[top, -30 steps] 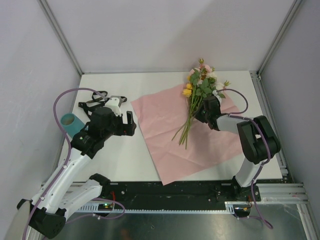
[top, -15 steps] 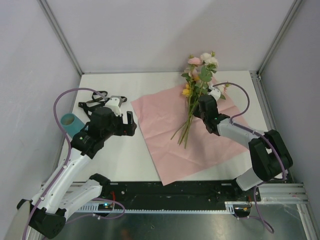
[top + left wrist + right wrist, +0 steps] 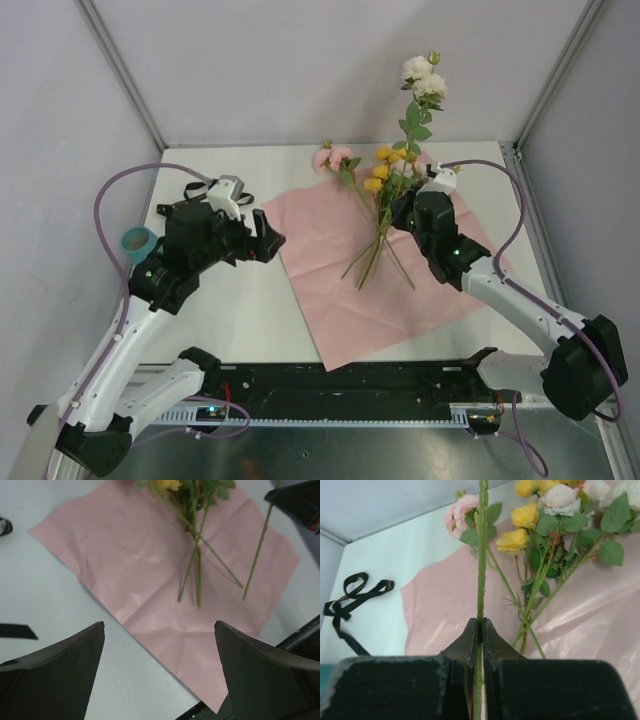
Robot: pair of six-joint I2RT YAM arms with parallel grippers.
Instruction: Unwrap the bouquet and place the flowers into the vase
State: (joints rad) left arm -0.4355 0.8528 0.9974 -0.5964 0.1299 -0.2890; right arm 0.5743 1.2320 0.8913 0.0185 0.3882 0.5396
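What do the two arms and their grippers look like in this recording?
Both arms have white links and black joint housings: left arm, right arm. A purple cable loops along each one. The left gripper and right gripper have black, wedge-shaped fingers.

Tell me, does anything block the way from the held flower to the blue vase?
Yes: the open left gripper and its arm hang between the flower in the right gripper and the vase at far left.
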